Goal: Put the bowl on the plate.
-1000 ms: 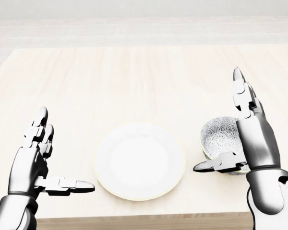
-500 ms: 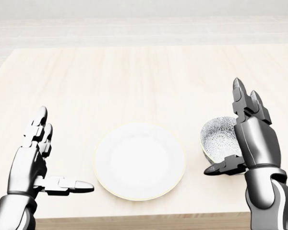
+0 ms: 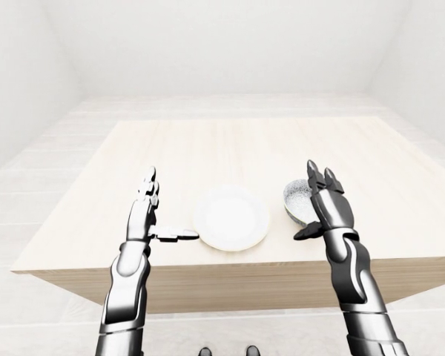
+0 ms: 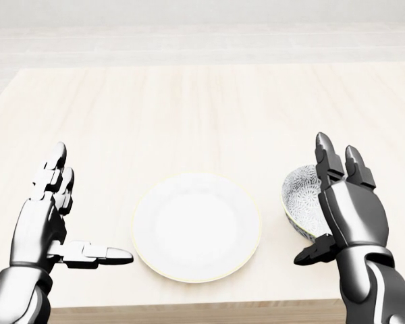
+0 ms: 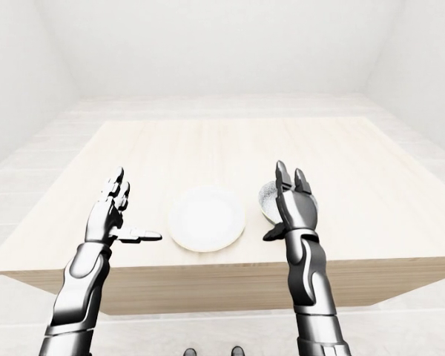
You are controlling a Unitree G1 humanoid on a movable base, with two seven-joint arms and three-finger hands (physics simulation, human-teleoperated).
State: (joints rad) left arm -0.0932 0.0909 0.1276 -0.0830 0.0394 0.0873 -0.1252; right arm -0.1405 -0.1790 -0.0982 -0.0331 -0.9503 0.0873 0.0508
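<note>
A white round plate (image 4: 197, 226) lies flat on the pale wooden table (image 4: 189, 108), near its bottom edge in the head view. To its right stands a small bowl (image 4: 298, 194) with a grey patterned inside. My right hand (image 4: 320, 206) is open against the bowl's right side: fingers upright, thumb pointing left below the rim. It hides the bowl's right part, and its fingers do not close round the bowl. Left of the plate my left hand (image 4: 88, 206) is open and holds nothing, its thumb pointing at the plate.
The table's near edge (image 3: 230, 263) runs just below both hands in the left-eye view. Pale floor and white walls surround the table. Nothing else stands on the wood besides plate and bowl.
My right hand has dropped toward the bottom of the head view, and its fingers now stand lower beside the bowl. The left hand, plate and bowl have stayed put.
</note>
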